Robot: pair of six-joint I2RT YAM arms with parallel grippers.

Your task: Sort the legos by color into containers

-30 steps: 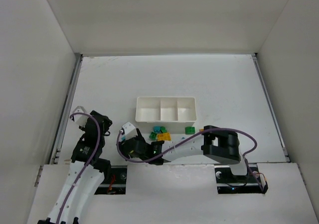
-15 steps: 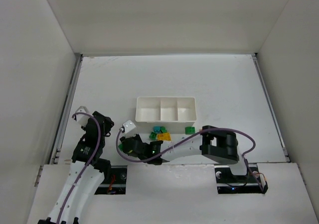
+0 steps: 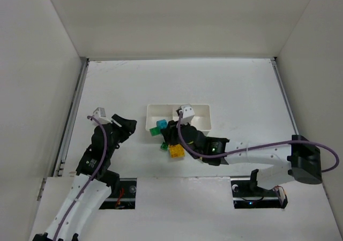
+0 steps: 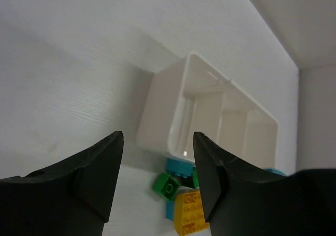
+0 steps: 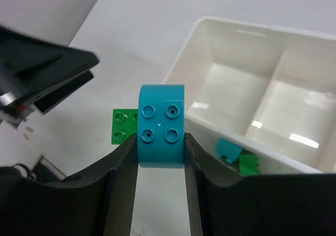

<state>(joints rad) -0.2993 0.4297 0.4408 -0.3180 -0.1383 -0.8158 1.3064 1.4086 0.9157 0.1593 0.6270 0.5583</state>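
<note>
My right gripper is shut on a cyan-blue brick, studs facing the camera, held above the table just left of the white tray's left compartment; in the top view the held brick is at the tray's front left corner. Both compartments in the right wrist view hold nothing. A green brick is joined to the held brick. My left gripper is open and empty, left of the tray, facing a green, a yellow and a cyan brick.
A small cyan brick and a green one lie against the tray's near outer wall. My right arm stretches across the table front from the right base. White walls enclose the table on three sides.
My right arm has swung up from the near edge to the tray's left front corner, now holding a cyan brick. My left gripper has moved up and right toward the tray.
</note>
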